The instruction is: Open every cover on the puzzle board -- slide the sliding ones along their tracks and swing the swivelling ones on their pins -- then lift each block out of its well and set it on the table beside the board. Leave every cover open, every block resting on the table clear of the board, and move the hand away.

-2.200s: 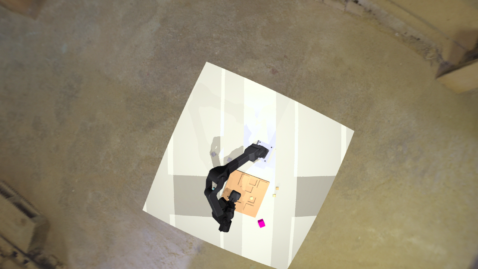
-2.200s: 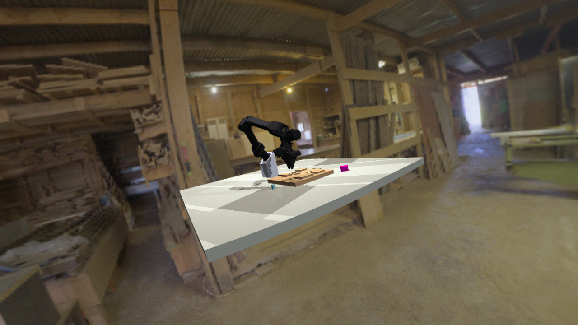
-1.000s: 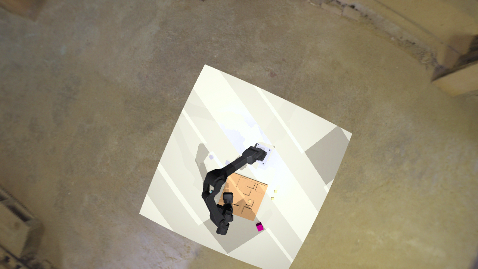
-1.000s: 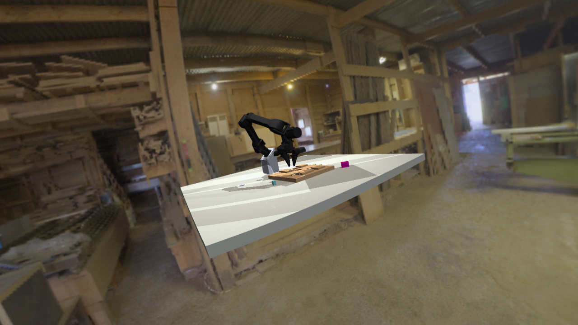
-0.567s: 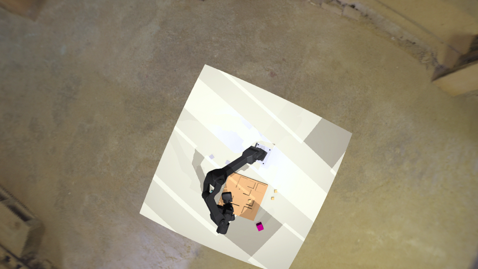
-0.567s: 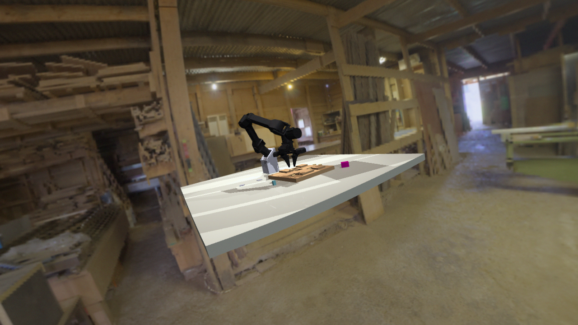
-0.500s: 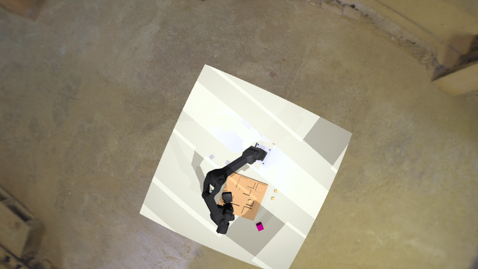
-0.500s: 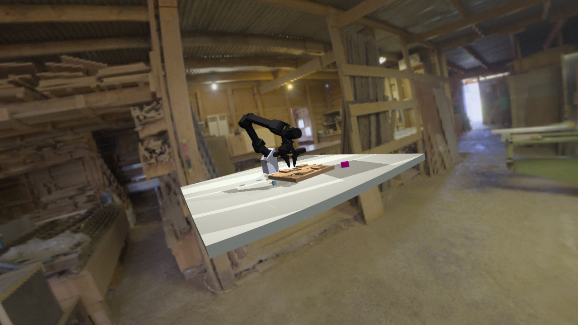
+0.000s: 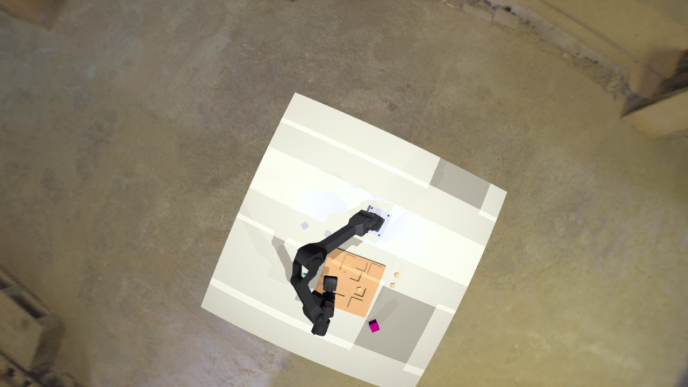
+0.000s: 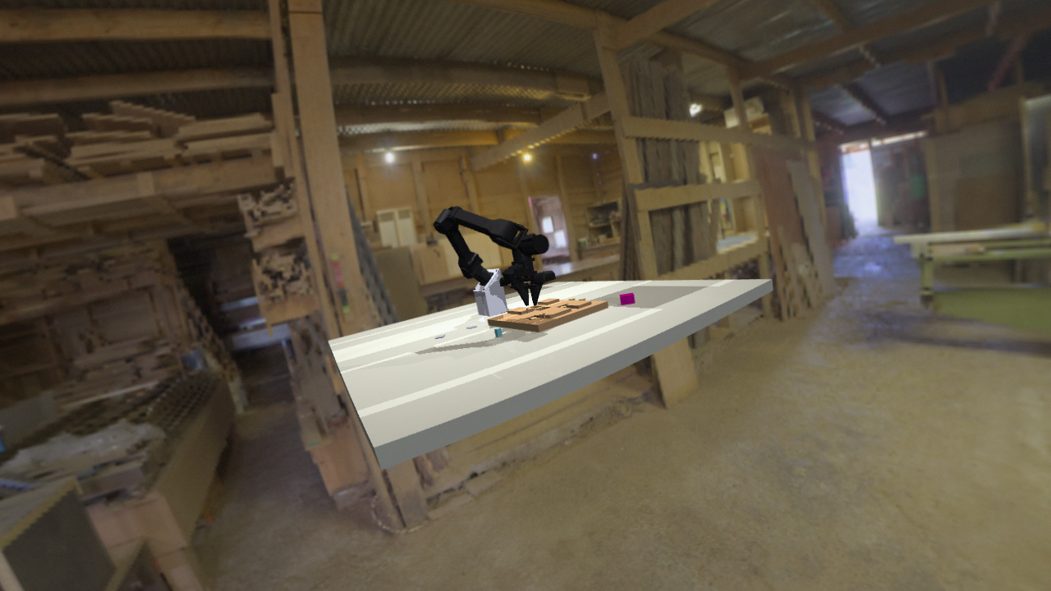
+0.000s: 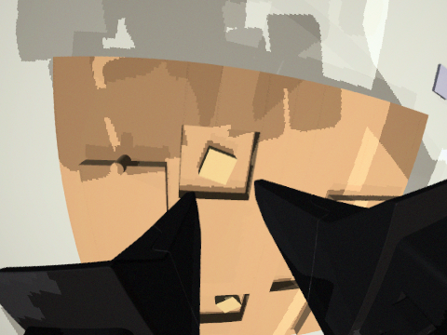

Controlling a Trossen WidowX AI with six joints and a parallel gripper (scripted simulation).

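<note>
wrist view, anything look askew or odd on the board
One thing: the pale block in the open well lies twisted, its edges at an angle to the well's walls. A second block in a nearer well also looks turned. The gripper hangs above the board, part open and empty.

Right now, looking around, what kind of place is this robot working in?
It looks like a timber workshop or sawmill shed: stacked lumber on the left, heavy wooden posts under a corrugated roof, and a dirt floor.

Tan puzzle board (image 11: 125,100), pale block (image 11: 218,167) in open well.
</note>
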